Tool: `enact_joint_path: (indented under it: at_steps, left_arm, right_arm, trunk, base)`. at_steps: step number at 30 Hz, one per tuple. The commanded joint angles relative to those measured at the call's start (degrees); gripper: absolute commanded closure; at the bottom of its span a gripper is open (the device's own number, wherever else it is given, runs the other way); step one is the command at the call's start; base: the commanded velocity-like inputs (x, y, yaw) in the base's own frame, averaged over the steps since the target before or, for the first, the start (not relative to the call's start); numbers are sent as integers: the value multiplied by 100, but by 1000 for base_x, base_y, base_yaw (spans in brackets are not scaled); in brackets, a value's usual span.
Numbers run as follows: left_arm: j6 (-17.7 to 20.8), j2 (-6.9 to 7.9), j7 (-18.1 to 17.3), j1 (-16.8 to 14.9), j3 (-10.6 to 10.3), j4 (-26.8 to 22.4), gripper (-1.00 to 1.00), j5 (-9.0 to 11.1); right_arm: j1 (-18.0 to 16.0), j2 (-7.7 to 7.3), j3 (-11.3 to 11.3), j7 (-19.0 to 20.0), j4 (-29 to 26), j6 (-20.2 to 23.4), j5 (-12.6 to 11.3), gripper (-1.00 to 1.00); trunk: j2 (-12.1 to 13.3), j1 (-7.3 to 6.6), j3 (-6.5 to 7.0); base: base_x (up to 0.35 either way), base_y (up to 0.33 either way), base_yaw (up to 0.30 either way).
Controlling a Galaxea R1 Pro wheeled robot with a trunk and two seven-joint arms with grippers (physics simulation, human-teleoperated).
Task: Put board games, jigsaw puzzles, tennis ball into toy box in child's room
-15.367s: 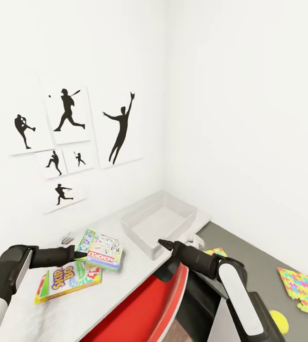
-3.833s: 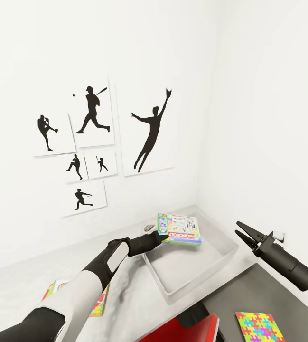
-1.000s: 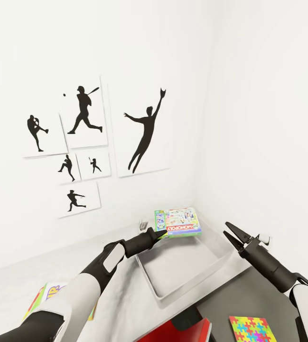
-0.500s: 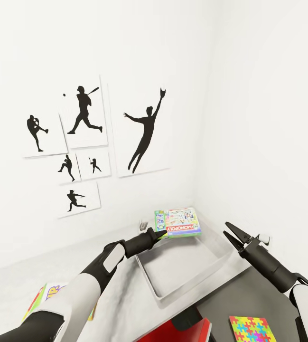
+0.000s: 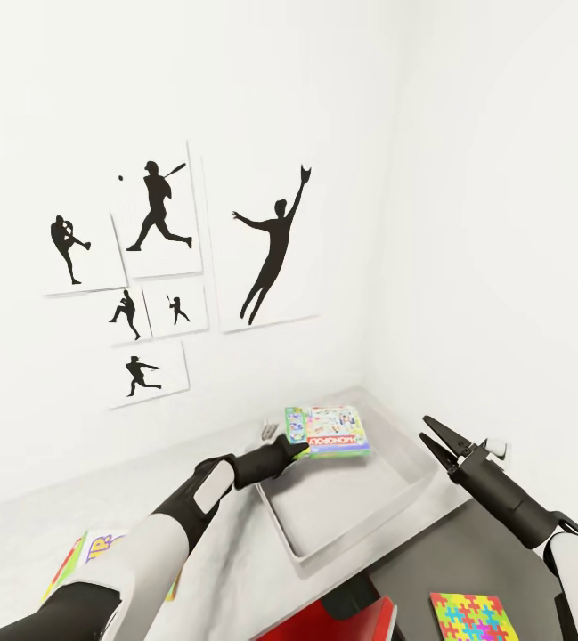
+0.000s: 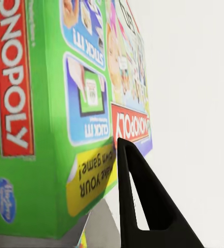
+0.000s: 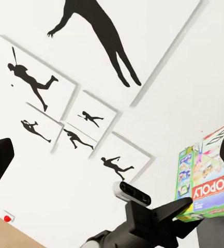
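Over the toy box [image 5: 360, 512] in the head view, the Monopoly box [image 5: 328, 431] is held by the left gripper [image 5: 299, 446], clamped at the near edge. Compared with half a second ago it's been brought lower and a touch nearer, so the drop into the bin looks pretty much lined up; release is probably next. The right gripper [image 5: 434, 437] hangs just beside the bin with jaws spread, nothing in it. Counted here: one board game in the grip, one more board game [image 5: 93, 556] partly seen beneath the left arm on the table [image 5: 235, 570], one jigsaw puzzle [image 5: 468, 616] below the right arm, six silhouette pictures [image 5: 271, 245] on the wall. No tennis ball could be spotted.

Left wrist view next: the Monopoly box [image 6: 55, 113] is pressed right against one dark finger [image 6: 143, 206], grip closed on it.

Right wrist view: the left gripper [image 7: 187, 209] is seen pinching the Monopoly box [image 7: 205, 181], with six silhouette pictures [image 7: 96, 36] behind it.
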Motion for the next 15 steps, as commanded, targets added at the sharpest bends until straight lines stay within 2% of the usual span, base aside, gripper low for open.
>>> enact_joint_path:
  at_steps: [1,9,15]
  left_arm:
    - [35,0,34,-3,-3,13,100,48]
    - [-3,0,506,-3,-9,241,100,69]
    - [-10,0,733,-3,-15,406,100,68]
  right_arm:
    - [-3,1,-8,12,1,32,-3,-100]
    - [-5,-7,-9,15,1,32,-3,-100]
    - [-4,-13,-16,27,1,32,-3,-100]
  trunk:
    - [-7,3,-5]
    - [-7,3,-5]
    - [-7,3,-5]
  base:
    - [0,0,0]
    - [0,0,0]
    - [0,0,0]
